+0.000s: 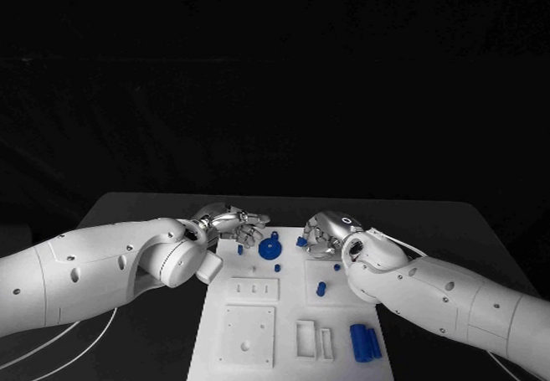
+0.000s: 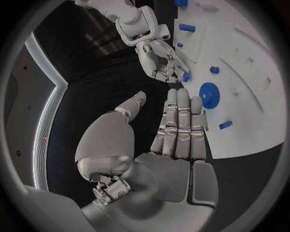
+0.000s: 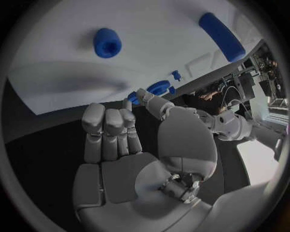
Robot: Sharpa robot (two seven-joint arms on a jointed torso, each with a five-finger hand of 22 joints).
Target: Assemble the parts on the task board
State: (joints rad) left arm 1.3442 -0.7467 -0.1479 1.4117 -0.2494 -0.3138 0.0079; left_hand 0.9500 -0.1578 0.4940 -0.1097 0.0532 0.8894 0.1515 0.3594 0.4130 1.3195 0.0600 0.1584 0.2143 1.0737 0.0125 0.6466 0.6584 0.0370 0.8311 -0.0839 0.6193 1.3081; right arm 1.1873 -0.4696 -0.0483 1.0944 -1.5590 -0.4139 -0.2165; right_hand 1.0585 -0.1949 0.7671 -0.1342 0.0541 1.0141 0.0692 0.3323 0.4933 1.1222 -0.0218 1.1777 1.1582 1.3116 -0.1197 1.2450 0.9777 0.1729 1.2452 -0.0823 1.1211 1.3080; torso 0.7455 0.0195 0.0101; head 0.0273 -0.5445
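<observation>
The white task board (image 1: 291, 359) lies mid-table. A blue gear (image 1: 270, 247) (image 2: 210, 94) (image 3: 158, 87) sits near its far end, with small blue pegs (image 1: 321, 288) (image 2: 225, 124) scattered around it. My left hand (image 1: 232, 220) (image 2: 178, 125) hovers at the board's far left corner, fingers straight, thumb apart, nothing in it. My right hand (image 1: 330, 230) (image 2: 160, 58) (image 3: 121, 130) is at the far right corner. It seems to pinch a small blue peg (image 1: 301, 241) (image 2: 186, 76) (image 3: 133, 99) between thumb and fingertip, just right of the gear.
Two blue cylinders (image 1: 363, 340) lie side by side at the board's near right. Raised white blocks with slots (image 1: 254, 290) and a square plate (image 1: 247, 334) occupy its near left. A blue bushing (image 3: 108, 42) and a long blue cylinder (image 3: 220, 34) lie on the board.
</observation>
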